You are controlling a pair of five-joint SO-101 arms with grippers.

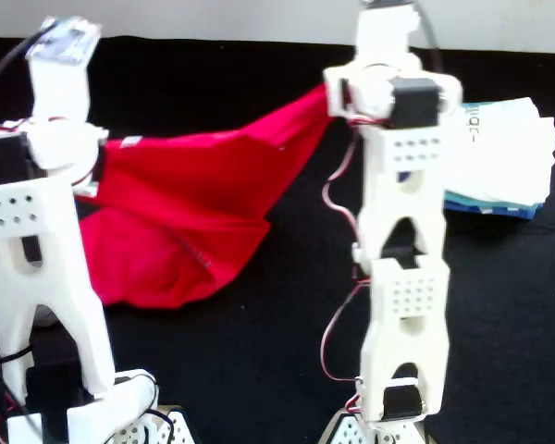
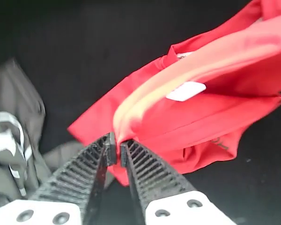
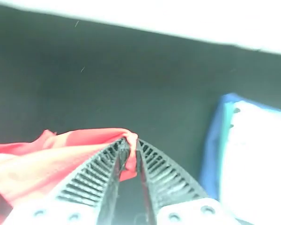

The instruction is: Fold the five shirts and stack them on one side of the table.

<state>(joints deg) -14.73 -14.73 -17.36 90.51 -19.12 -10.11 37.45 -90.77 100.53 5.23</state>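
The red shirt point(image 1: 190, 213) looks to be mid-fold, lifted and stretched between the two arms over the black table point(image 1: 499, 314). Nearest the high camera, its lower part sags and bunches on the table at about 8 o'clock, close beside the left arm's column. Farther back, its upper edge runs taut from 9 o'clock up toward 12 o'clock.

The left gripper point(image 2: 117, 146) has its jaws pinched together on a fold of the cloth at the 9 o'clock end, near a white label point(image 2: 186, 90). The right gripper point(image 3: 129, 146) is likewise clamped on a corner of red cloth at the 12 o'clock end. A grey garment point(image 2: 14, 122), probably another shirt waiting its turn, lies crumpled on the table beside the red one.

Farthest off, at 2 o'clock, sits the stack of folded shirts point(image 1: 499, 157), white on top with blue beneath, just behind the right arm.

The next move probably calls for both arms to lift the held edge higher and pull it wide together, keeping pace so the cloth hangs spread out and untwisted, before either lets go.
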